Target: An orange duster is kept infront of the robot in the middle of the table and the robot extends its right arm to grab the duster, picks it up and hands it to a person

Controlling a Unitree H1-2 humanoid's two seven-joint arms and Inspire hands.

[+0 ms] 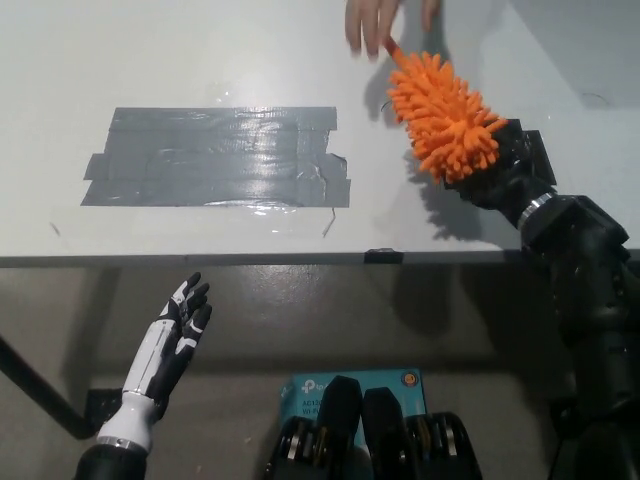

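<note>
One view only, from the head, so everything here is placed against the grey tape patch (218,157) stuck on the white desk (90,60). To the right of that patch and apart from it, the black right hand (503,170) is clenched around the base of the orange duster (441,114), which is held above the desk with its tip angled up and away from the robot, toward the far edge. Beyond the patch's far right corner, a person's hand (377,18) reaches in from the top of the picture, fingers pointing down — the duster's tip lies just below those fingers, and whether it touches them cannot be told. The white left hand (178,330) rests with its fingers spread below the desk's near edge, on the robot's side of the patch, holding nothing. By my reading the grab and lift are done and the handover is in hand. The next move calls for carrying the duster a little farther toward the person's hand, holding it steady until the person has a grip, and only then loosening the black fingers — letting go too soon would likely drop it onto the desk.
</note>
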